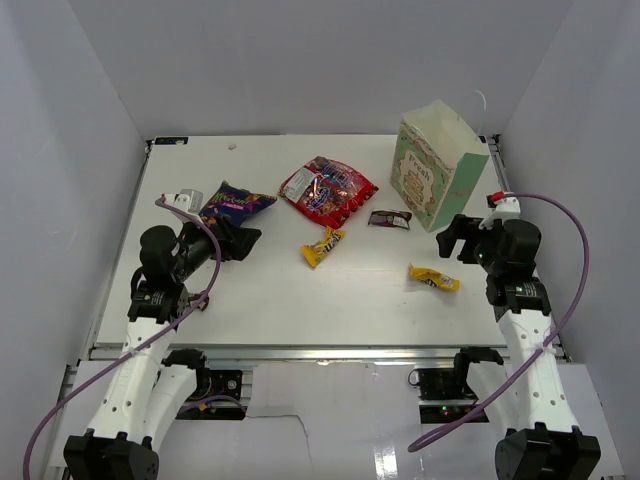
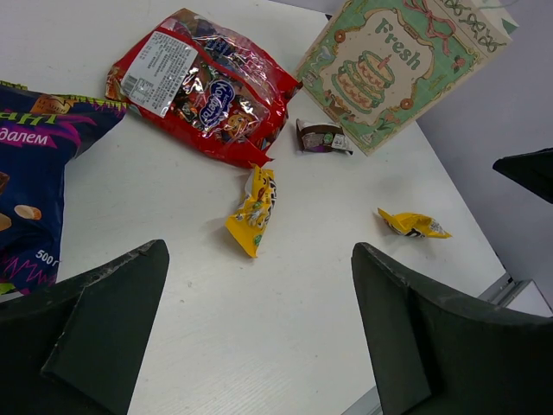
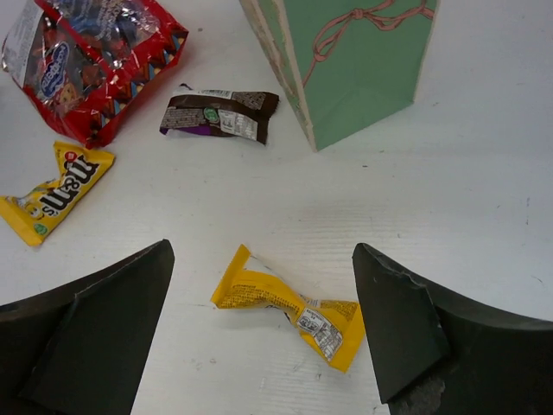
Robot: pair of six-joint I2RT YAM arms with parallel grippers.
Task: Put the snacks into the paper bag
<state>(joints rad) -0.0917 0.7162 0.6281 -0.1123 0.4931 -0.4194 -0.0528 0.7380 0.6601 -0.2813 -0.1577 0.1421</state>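
Purple-blue bag (image 2: 26, 173) runs off the left wrist view, print seemingly Cyrillic.

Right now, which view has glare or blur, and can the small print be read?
Top external: even light, soft shadows, packet print too small to read. Left wrist: white glare on the red candy bag; the left claw fingers look dark, with little detail. Right wrist: sharp; the print on one yellow packet is readable.

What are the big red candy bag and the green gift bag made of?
The red candy bag looks like thin glossy plastic film: it is crinkled and throws bright glare. The gift bag seems to be matte printed paper or card: flat stiff sides, sharp folded corners, no shine.
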